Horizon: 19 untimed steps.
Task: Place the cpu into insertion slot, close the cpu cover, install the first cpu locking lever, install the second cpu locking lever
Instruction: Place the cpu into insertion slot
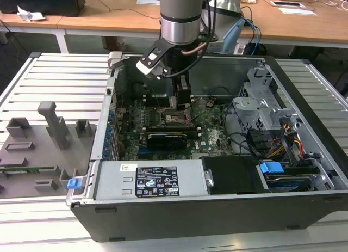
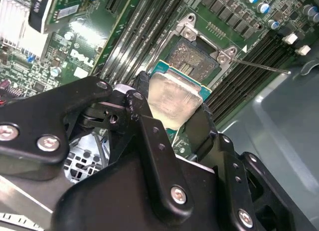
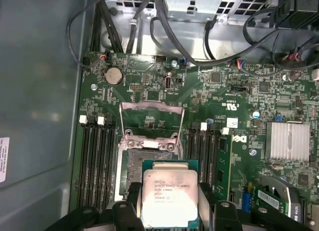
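cpu (image 3: 167, 193) clamped in gripper (image 3: 168, 203), partly hiding insertion slot (image 3: 130, 166), cpu cover (image 3: 152, 107) raised

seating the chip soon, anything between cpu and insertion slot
Nothing visible does: the small square silvery-topped cpu, clamped in the fingers, hangs over the bare dark square socket, its thin metal cover frame swung open.

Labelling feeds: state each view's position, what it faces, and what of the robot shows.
Exterior view: off the arm, raised, looking down into the open computer case; the arm shows.
First wrist view: at the wrist, facing the green board; jaws show.
Second wrist view: at the wrist, slanting past the jaws.
Both wrist views share the cpu, gripped, near the insertion slot.
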Tool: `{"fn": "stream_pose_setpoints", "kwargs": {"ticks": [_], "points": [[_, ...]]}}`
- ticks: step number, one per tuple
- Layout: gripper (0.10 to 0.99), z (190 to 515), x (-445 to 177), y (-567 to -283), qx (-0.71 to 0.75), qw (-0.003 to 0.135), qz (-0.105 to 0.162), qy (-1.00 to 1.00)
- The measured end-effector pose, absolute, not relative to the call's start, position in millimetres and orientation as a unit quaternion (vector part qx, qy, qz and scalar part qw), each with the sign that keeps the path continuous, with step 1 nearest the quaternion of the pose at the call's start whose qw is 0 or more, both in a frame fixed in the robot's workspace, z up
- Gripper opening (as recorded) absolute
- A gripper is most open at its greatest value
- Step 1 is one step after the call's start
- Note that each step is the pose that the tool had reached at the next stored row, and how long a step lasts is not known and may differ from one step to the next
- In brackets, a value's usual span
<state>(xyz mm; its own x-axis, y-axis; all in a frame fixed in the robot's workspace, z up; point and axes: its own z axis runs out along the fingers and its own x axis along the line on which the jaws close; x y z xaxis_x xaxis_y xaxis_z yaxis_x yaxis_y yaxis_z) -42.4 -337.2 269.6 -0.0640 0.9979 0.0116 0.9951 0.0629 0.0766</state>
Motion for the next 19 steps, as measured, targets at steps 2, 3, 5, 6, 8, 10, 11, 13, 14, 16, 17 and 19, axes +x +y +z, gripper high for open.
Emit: {"fn": "stream_pose_setpoints", "kwargs": {"ticks": [2, 3, 5, 6, 8, 10, 11, 13, 14, 16, 17, 19], "points": [[0.537, 269, -45, -337, 0.684, 0.022, 0.032, 0.728], [0.537, 268, -46, -337, 0.685, 0.022, 0.032, 0.728], [0.537, 265, -47, -335, 0.686, 0.022, 0.032, 0.726], [0.537, 262, -47, -335, 0.686, 0.022, 0.032, 0.726], [0.537, 258, -47, -333, 0.686, 0.022, 0.032, 0.726], [0.537, 255, -47, -332, 0.686, 0.022, 0.032, 0.726], [0.537, 254, -47, -332, 0.686, 0.022, 0.032, 0.726], [0.537, 253, -47, -332, 0.686, 0.022, 0.032, 0.726], [0.537, 252, -47, -332, 0.686, 0.022, 0.032, 0.726], [0.537, 250, -47, -331, 0.686, 0.022, 0.032, 0.726], [0.537, 249, -47, -330, 0.686, 0.022, 0.032, 0.726], [0.537, 247, -47, -329, 0.686, 0.022, 0.032, 0.726]]}}
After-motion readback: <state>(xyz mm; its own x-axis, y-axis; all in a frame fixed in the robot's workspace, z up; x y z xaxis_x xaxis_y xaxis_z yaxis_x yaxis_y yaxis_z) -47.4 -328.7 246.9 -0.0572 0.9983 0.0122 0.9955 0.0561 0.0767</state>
